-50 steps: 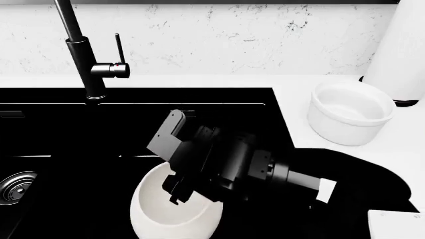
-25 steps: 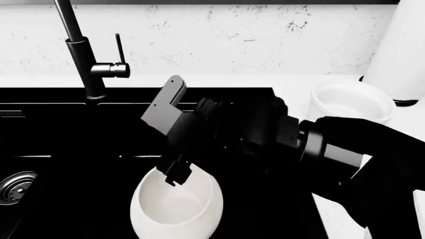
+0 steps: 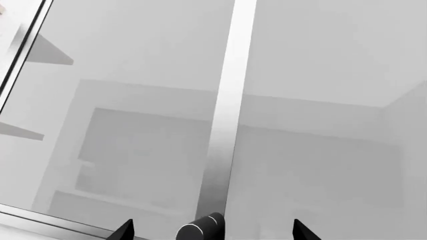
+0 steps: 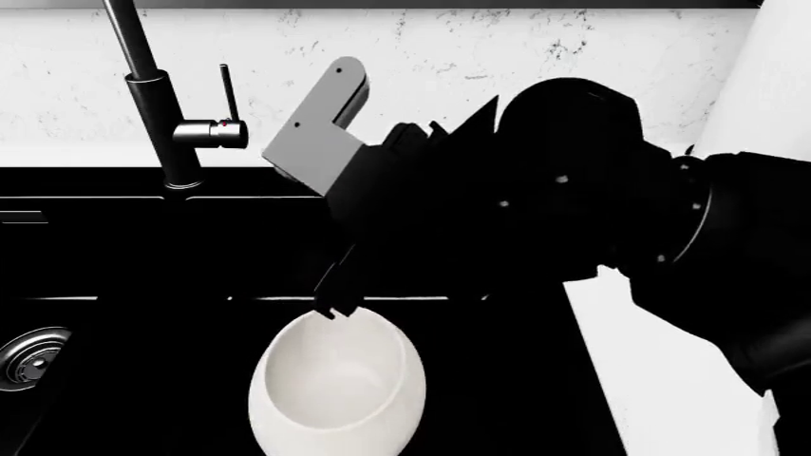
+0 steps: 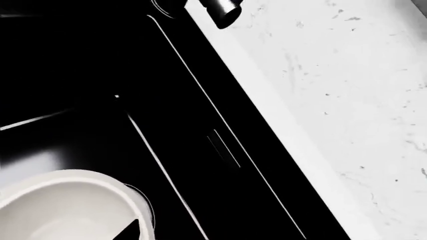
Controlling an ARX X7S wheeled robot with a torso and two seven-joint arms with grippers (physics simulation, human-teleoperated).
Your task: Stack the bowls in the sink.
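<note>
The wide glossy black rectangular sink (image 4: 114, 256) filled most of the head view, set into the white bench (image 4: 659, 380) below a white speckled marble backsplash (image 4: 507, 66). The right arm's bulky black body (image 4: 571, 218) reached across the basin from the right side, hiding the bench corner behind it. The tall black faucet (image 4: 159, 104) stood at the sink's rear edge. In the right basin sat the large rounded egg-like off-white ceramic bowl (image 4: 336, 389), upright and empty. The right pincer (image 4: 336, 299) hung just above the bowl's far rim, apart from it, and whether its jaws were parted or closed could not be told. A round steel drain (image 4: 32, 356) showed in the left basin. The left pincer (image 3: 210, 231) pointed at pale grey cabinet panels, its two dark tips spread wide and holding nothing.
</note>
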